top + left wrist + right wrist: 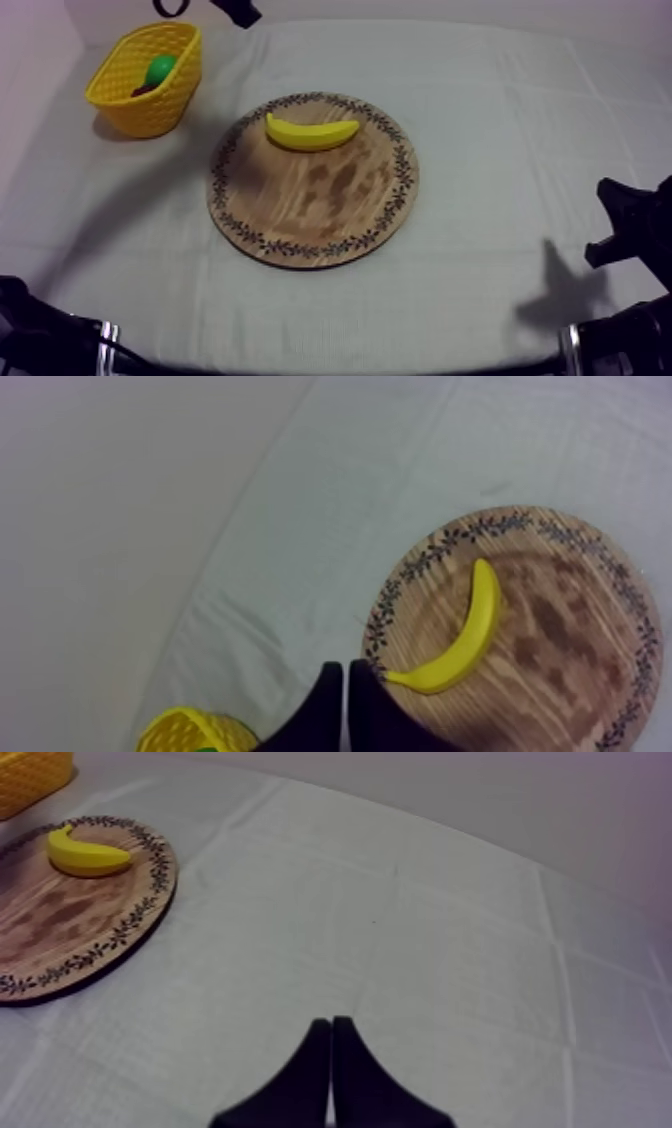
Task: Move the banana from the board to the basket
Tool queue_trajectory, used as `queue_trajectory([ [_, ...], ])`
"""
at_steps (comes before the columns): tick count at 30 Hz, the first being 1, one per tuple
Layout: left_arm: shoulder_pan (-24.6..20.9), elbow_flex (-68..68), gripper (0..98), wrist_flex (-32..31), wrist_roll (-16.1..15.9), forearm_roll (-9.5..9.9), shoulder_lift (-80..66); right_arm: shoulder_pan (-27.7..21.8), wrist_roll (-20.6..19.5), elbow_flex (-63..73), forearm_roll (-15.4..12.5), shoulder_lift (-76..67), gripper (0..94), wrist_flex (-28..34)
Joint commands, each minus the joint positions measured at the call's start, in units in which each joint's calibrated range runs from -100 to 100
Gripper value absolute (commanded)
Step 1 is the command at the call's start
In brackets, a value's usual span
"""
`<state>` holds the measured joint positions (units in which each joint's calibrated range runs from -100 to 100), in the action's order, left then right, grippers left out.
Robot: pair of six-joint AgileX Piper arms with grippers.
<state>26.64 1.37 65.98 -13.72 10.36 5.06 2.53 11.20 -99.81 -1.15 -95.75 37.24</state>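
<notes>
Grey-white cloth over the whole table, nothing else going on back there. The left gripper has both fingers pressed together into a narrow wedge with nothing in them. It hangs just off the rim of the wooden board, with the yellow basket on its other side.

The banana is lying flat on the board, up near the patterned rim on the basket's side, and one tip is close to those fingers. The basket's got a green fruit in it already. The right gripper is closed on nothing too, over bare cloth and well apart from the board.

My guess on handling: it's a toy, so light, stiff, and probably smooth enough to be a bit slippery. I'd pinch across the fat middle, one finger on each side of the curve. The tapered ends look like they'd squirt out. The fingers need to spread first, obviously.
</notes>
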Motion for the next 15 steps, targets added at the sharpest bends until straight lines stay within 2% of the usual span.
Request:
queue_trajectory([
  [1,0.0,0.0,0.0,-0.36,-0.42,-0.06,0.5,0.0,0.01,0.03,0.0,0.0,0.3,0.02],
  [6,0.3,0.22,0.0,-0.82,-0.82,-0.24,1.72,0.0,0.01,0.03,0.0,0.0,0.3,0.02],
  [9,0.36,-0.16,3.2,-0.86,-2.63,-0.73,2.16,0.0,0.01,0.03,0.0,0.0,0.3,0.02],
  [11,0.38,-0.47,11.7,-1.13,-3.36,-0.89,2.35,0.0,0.01,0.03,0.0,0.0,0.3,0.02],
  [15,0.21,-0.92,38.6,-1.42,-4.47,-1.02,2.61,0.0,0.01,0.03,0.0,0.0,0.3,0.02],
])
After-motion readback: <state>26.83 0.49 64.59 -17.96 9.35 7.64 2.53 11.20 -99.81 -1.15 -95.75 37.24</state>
